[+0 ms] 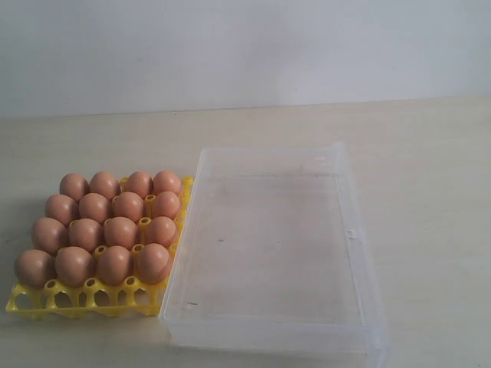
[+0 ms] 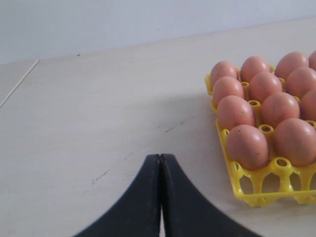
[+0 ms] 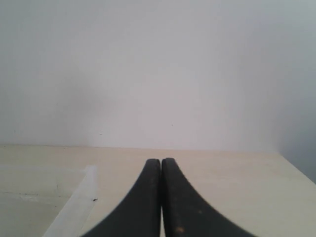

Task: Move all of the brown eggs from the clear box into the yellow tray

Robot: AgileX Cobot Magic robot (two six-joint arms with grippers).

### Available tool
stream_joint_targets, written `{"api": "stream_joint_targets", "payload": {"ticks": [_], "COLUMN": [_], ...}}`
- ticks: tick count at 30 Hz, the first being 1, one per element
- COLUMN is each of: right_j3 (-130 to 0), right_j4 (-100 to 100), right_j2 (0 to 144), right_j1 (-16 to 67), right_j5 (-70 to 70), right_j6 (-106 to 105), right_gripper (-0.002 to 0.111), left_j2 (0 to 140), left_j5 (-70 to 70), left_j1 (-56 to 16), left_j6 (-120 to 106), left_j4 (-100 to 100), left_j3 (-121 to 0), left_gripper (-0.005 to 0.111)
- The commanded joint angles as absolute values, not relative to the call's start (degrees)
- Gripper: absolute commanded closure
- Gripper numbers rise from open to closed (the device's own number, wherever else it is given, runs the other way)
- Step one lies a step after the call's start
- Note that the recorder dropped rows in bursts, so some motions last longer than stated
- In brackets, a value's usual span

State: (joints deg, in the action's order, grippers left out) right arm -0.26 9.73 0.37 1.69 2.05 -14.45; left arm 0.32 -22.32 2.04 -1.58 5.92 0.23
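Note:
Several brown eggs (image 1: 106, 230) fill the cups of the yellow tray (image 1: 84, 300) at the left of the table; its front row of cups is bare. The clear box (image 1: 349, 230) lies right beside the tray, with no egg inside. Neither gripper shows in the exterior view. In the left wrist view my left gripper (image 2: 160, 157) is shut on nothing above bare table, with the yellow tray (image 2: 256, 197) and brown eggs (image 2: 247, 145) off to one side. My right gripper (image 3: 161, 161) is shut and empty too, near a corner of the clear box (image 3: 69, 212).
The table (image 1: 430, 146) is a pale wooden surface with a white wall behind it. Its far edge shows in the right wrist view.

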Motion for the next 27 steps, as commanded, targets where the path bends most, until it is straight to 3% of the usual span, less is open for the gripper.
{"api": "stream_joint_targets", "payload": {"ticks": [1,12,27], "right_j3": [0.00,0.00,0.00], "right_j4": [10.16,6.65,6.65], "right_j2": [0.00,0.00,0.00], "right_j1": [1.37,1.37,1.37], "right_j5": [1.67,1.66,1.90], "right_j6": [-14.38,-0.52,0.00], "right_gripper": [0.108,0.108,0.108], "left_j2": [0.00,0.00,0.00], "left_j5": [-21.79,-21.79,-21.79], "left_j1": [1.71,1.71,1.71], "left_j6": [-1.29,-1.29,-1.29], "left_j4": [5.78,5.78,5.78], "left_j3": [0.00,0.00,0.00], "left_gripper": [0.107,0.107,0.107]}}
